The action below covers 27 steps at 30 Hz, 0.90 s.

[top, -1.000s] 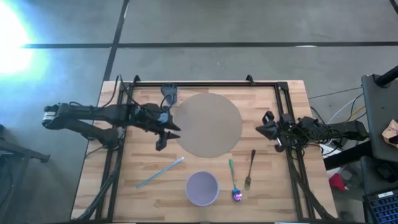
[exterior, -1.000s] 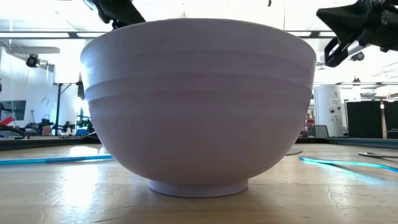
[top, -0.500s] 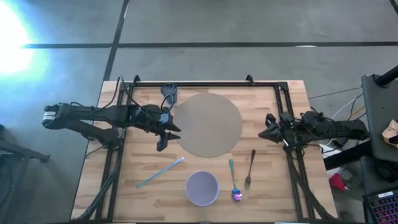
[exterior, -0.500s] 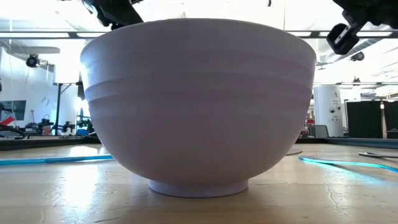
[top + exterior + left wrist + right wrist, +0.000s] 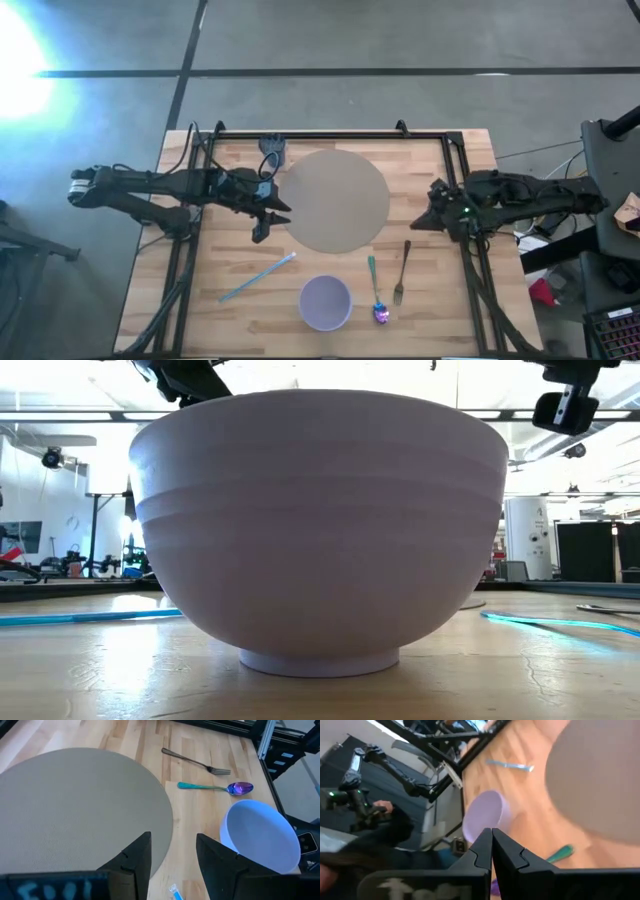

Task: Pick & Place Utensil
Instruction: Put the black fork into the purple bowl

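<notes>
Fork (image 5: 402, 272) and spoon (image 5: 376, 291) lie untouched on my tabletop (image 5: 450, 300); right tool (image 5: 432, 217) hovers above them, fingers pressed together, empty; left tool (image 5: 266, 218) parted, empty.

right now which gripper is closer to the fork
Right. The right gripper hovers just beyond the fork's handle end, by the mat's right edge. The left gripper sits across the mat, at its left edge.
</notes>
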Tool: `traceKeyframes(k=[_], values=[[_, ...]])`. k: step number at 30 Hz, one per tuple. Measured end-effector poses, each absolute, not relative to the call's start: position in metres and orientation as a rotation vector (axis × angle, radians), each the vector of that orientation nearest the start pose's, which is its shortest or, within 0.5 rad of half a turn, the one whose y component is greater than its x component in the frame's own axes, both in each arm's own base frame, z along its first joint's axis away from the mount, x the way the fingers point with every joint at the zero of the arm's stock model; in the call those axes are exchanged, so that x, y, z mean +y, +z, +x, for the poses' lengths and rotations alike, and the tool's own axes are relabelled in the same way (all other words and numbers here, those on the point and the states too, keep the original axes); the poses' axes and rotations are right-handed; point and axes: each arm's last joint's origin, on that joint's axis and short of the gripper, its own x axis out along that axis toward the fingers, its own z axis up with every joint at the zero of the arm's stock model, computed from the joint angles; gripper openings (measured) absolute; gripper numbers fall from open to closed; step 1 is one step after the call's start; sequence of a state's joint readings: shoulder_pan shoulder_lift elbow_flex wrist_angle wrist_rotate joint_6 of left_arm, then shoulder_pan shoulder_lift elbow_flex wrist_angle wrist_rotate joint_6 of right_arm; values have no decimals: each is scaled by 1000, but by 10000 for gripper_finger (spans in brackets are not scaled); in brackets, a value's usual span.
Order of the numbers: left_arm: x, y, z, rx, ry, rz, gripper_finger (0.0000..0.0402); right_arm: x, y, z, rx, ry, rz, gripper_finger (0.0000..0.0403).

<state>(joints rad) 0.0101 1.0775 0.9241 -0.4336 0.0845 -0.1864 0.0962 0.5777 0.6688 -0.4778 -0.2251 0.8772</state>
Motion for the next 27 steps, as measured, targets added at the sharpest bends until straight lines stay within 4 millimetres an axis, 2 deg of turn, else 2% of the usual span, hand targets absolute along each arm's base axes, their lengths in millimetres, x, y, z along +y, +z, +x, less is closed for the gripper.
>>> traceKeyframes(k=[7,15,21,27], values=[[0,304,227,592,-26,-178,147,33,303,149,676,93,1080,9],[0,304,227,591,-25,-150,147,58,306,171,898,-4,1227,9],[1,304,227,590,-23,-121,147,72,309,180,1069,-210,1335,9],[1,304,227,589,-17,-76,147,83,314,190,1107,-460,1347,9]])
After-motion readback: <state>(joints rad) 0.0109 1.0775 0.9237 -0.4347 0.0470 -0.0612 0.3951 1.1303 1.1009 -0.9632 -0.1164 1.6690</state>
